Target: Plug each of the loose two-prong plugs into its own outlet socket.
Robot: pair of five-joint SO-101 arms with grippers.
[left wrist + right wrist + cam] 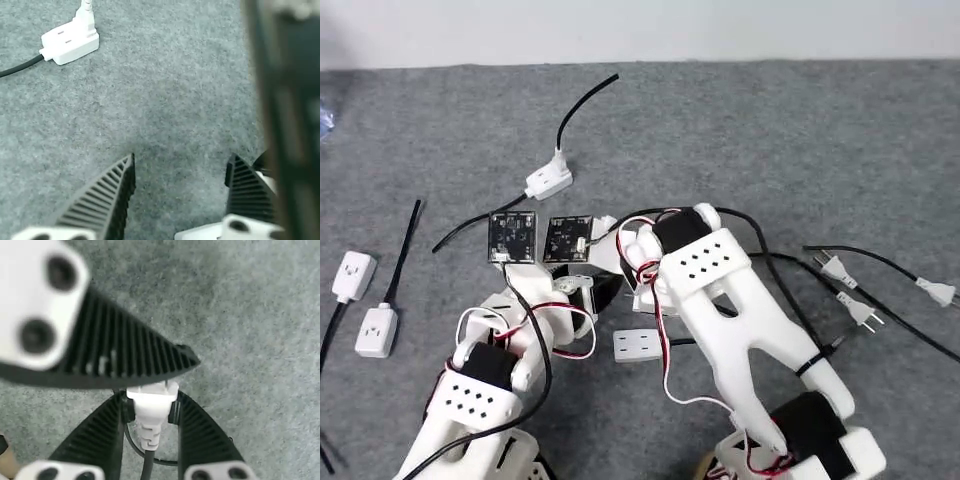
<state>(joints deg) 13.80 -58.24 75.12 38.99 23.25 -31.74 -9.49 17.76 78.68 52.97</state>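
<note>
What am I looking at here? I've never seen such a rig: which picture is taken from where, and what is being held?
Two white plastic robot arms stand side by side on a grey carpeted table. The high view looks down on both; the other two pictures come from a camera on each arm's wrist. The left gripper is open above bare carpet, with a white outlet block, already holding a plug, farther off. The right gripper is shut on a white plug with a black cord. More white outlet blocks and loose plugs lie around.
</note>
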